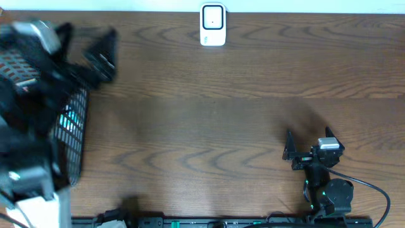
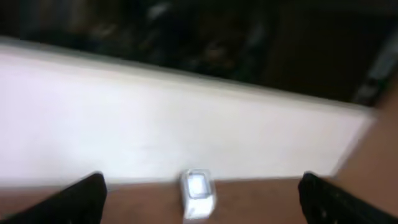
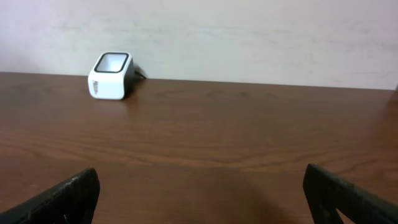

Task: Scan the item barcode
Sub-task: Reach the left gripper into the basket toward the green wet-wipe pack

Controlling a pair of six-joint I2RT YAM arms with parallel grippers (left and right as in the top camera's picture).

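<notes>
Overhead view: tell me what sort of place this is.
Probably a mock checkout bench: a white barcode scanner at the far edge of a wooden table, and a black mesh basket at its left end.

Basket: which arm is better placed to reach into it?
Left, probably. The left gripper, open, is right beside the mesh basket on the robot's left; the right gripper, also open, sits far across the table.

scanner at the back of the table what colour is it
The scanner is white, dark-rimmed on top; clearest in the right wrist view.
</notes>
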